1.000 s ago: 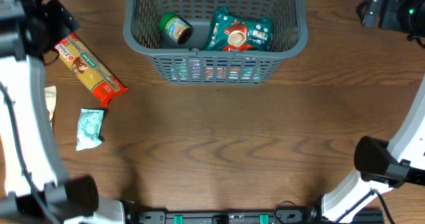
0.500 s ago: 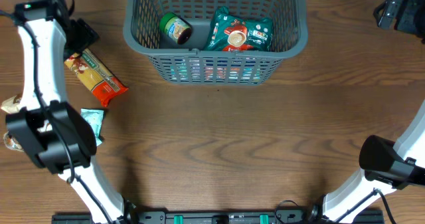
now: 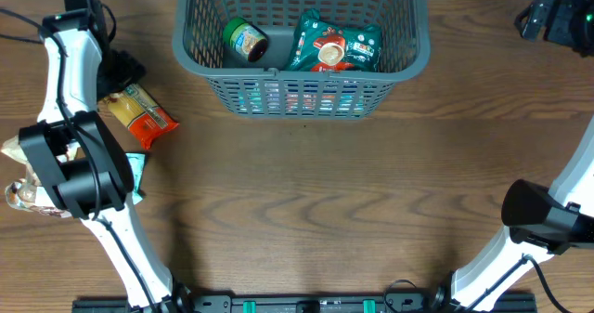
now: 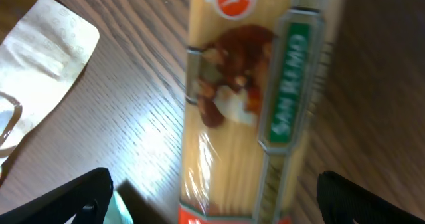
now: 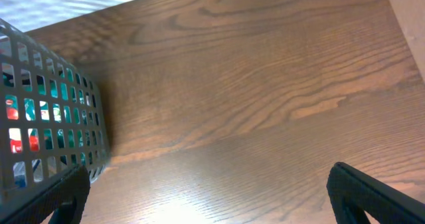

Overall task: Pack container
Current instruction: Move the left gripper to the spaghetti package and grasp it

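The container (image 3: 302, 90) is a grey plastic basket with lattice walls and a thick rim, standing at the far middle of the wood-grain surface (image 3: 325, 192). Inside it lie a round green-topped jar (image 3: 245, 40) and a crinkled green bag (image 3: 334, 45). The container's far edge is cut off by the frame.

A long, glossy, see-through pasta packet (image 4: 246, 104) lies flat to the container's left, blurred in the left wrist view. Beside it is a pale matte pouch (image 4: 40, 58). A teal sachet (image 3: 135, 169) is half hidden behind the white left arm, which reaches from the near edge to the far left corner.

The left hand (image 4: 226, 204) is spread wide above the pasta packet, holding nothing. The right hand (image 5: 212, 204), at the far right corner, is likewise wide apart and empty
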Controlling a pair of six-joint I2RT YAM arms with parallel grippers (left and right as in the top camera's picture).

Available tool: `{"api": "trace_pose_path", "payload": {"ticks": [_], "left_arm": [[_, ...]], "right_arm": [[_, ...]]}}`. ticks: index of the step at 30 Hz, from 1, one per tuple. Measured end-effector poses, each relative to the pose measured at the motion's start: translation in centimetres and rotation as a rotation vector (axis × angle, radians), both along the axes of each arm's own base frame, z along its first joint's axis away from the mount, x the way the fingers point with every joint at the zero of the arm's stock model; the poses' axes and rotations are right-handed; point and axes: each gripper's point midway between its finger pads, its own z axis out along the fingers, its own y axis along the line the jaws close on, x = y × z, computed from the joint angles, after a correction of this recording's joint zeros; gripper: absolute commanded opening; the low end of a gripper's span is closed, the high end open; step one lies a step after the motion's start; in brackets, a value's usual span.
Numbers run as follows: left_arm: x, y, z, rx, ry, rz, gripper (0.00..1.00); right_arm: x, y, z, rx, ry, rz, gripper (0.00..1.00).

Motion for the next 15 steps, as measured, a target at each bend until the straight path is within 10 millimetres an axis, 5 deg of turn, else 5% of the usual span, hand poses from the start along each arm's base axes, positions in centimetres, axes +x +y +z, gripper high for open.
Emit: {"api": "trace_pose_path", "payload": {"ticks": [7, 15], "left_arm": [[0.3, 1.4, -3.4, -0.021, 0.025, -0.001, 0.99], [1.4, 1.6, -3.6, -0.01, -0.005, -0.069, 0.99]], "right_arm": [[-0.1, 0.0, -0.1, 0.001, 0.004, 0.0, 0.99], [-0.1, 0.0, -0.1, 0.003, 0.007, 0.0, 0.99]]}}
